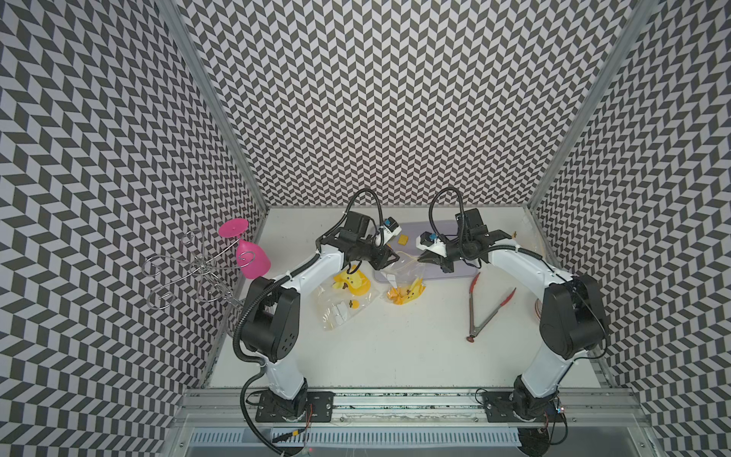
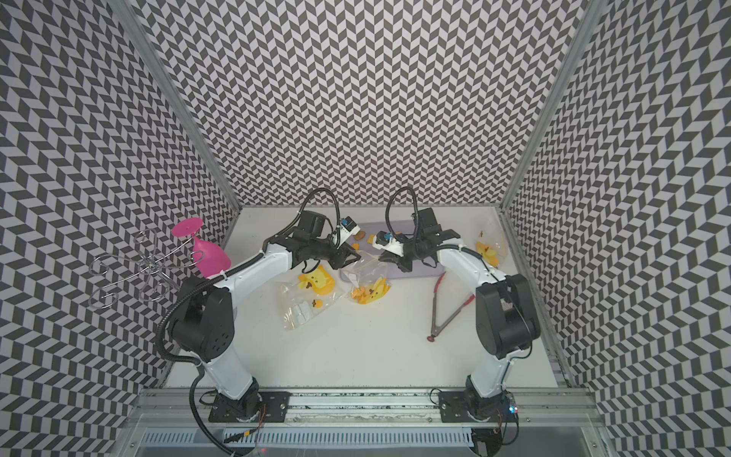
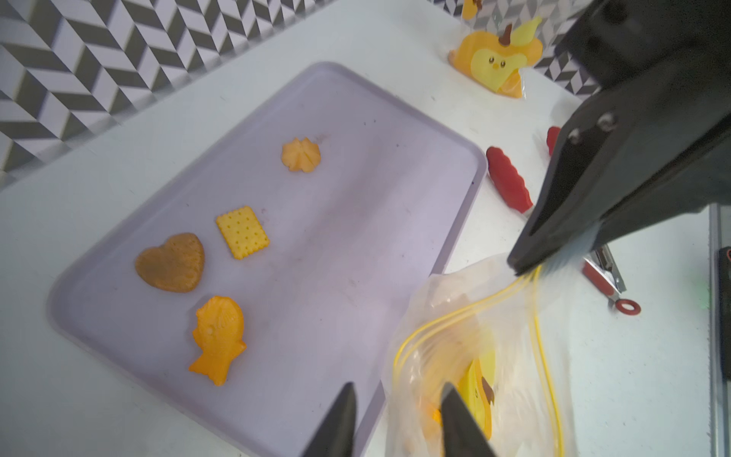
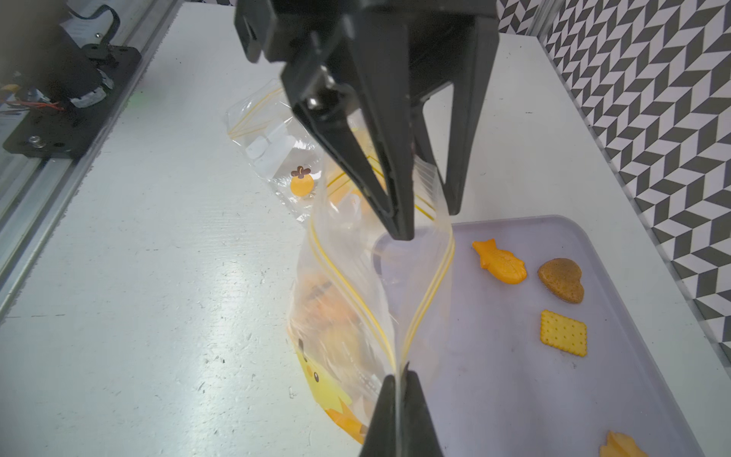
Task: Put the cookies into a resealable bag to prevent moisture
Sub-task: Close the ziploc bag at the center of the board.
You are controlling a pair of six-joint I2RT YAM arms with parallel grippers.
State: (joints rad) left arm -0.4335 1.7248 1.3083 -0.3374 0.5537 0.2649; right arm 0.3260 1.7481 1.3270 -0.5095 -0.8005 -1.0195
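right gripper [image 4: 400, 378]: pressed together, pinching one end of the resealable bag [image 4: 348, 300] at its yellow zip
left gripper [image 3: 397, 384]: spread, either side of the bag's far lip
bag: mouth open, over the lilac tray [image 3: 356, 237] corner
cookies [image 3: 242, 232]: fish [image 3: 217, 340], heart [image 3: 172, 263], square and rosette [image 3: 300, 154] apart on the tray
tray: on the tabletop [image 4: 158, 277]

Four cookies [image 4: 499, 262] lie flat and apart on the left half of the lilac tray [image 3: 356, 221], far across the table: a brown heart [image 3: 170, 263], a yellow dotted square [image 3: 242, 232], an orange fish [image 3: 217, 340] and a pale ridged round [image 3: 300, 154]. The clear resealable bag [image 4: 356, 277], with a yellow zip and a chick print, stands open-mouthed at the tray's near left corner. The right gripper [image 4: 399, 380] pinches one end of its zip. Blurred orange shapes show inside.
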